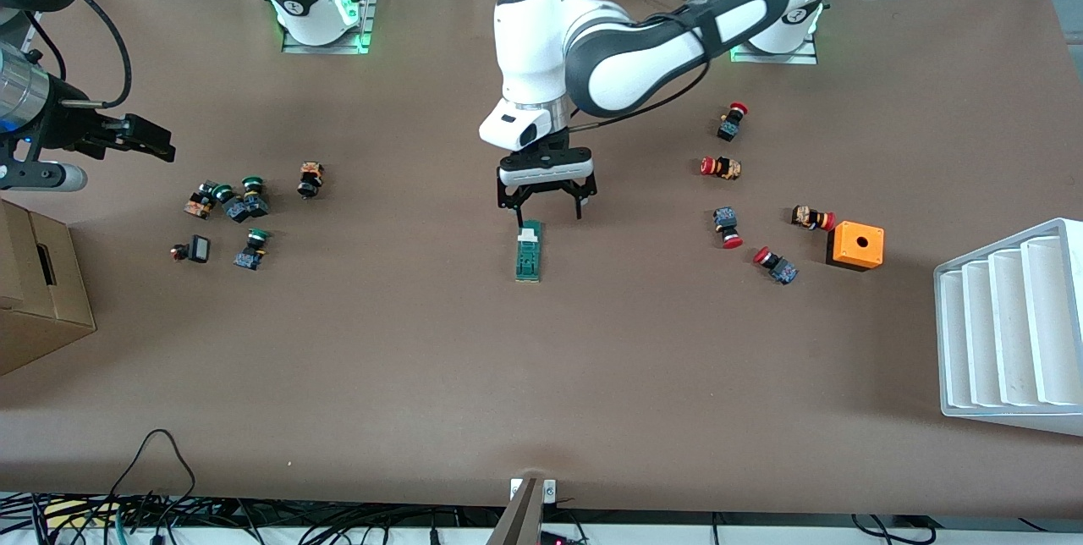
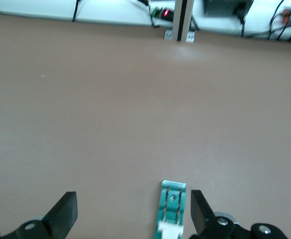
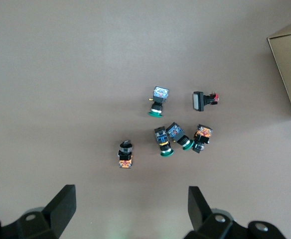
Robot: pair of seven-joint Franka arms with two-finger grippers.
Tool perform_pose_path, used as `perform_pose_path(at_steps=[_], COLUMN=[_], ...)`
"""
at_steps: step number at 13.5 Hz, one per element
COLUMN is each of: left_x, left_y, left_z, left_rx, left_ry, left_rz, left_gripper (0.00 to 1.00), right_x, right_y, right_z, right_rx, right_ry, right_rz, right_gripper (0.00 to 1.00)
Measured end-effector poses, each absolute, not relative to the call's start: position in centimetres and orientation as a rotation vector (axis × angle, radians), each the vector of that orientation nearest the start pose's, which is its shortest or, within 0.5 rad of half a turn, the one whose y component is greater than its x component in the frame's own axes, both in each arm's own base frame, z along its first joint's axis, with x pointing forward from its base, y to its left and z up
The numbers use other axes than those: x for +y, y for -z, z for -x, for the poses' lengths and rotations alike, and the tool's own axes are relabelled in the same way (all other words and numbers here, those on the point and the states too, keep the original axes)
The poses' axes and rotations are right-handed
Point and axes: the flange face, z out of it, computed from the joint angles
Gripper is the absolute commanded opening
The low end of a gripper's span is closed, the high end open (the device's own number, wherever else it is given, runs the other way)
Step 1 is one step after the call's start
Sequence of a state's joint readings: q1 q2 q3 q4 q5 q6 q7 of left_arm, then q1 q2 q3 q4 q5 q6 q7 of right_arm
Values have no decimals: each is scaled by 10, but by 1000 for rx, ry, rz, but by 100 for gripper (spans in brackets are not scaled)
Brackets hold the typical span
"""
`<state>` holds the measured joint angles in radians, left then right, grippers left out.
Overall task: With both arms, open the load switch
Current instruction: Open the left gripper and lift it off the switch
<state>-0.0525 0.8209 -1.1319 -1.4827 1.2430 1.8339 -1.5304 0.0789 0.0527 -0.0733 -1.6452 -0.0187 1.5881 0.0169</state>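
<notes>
Both sets of jaws stand open; left gripper hangs over the white end of the load switch, whose long axis runs toward the front camera; right gripper waits over the bench end.

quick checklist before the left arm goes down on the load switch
1. Left tool open: ok.
2. Left tool over the switch: not ok, only over its white end, which sits near one finger, off centre.
3. Switch flat on the table, nothing touching it: ok.
4. Right tool open: ok.
5. Right tool near the switch for two-arm work: not ok, it hangs over the green-capped buttons toward the right arm's end.
6. Switch already opened: cannot tell.
</notes>
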Motion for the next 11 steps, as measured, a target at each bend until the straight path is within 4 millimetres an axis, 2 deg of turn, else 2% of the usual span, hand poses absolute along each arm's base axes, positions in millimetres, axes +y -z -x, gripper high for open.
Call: perform_pose_path(at_steps=[3,5,7,9,11], left_x=[-491,-463,-416,-358,-294], left_y=[-441,-479,-526,-566,-583], left_z=[-514,-530,-549,-567,-586], left_rx=[-203,-160,-111,-84,-68], left_ry=[486,330,210,97,-29], left_rz=[2966,2950,2950,2974,2988], left_gripper=[100,100,100,100,100], right_x=[6,6,5,-1,-5], right_y=[-560,-556,-552,-552,-561], right_z=[-573,-581,-586,-589,-590], right_rx=[-45,-100,-159,-221,-262], right_ry=[-152,-155,-162,-158,-127], right_rz=[3161,3160,3157,3152,3150], right_gripper=[99,99,99,99,99])
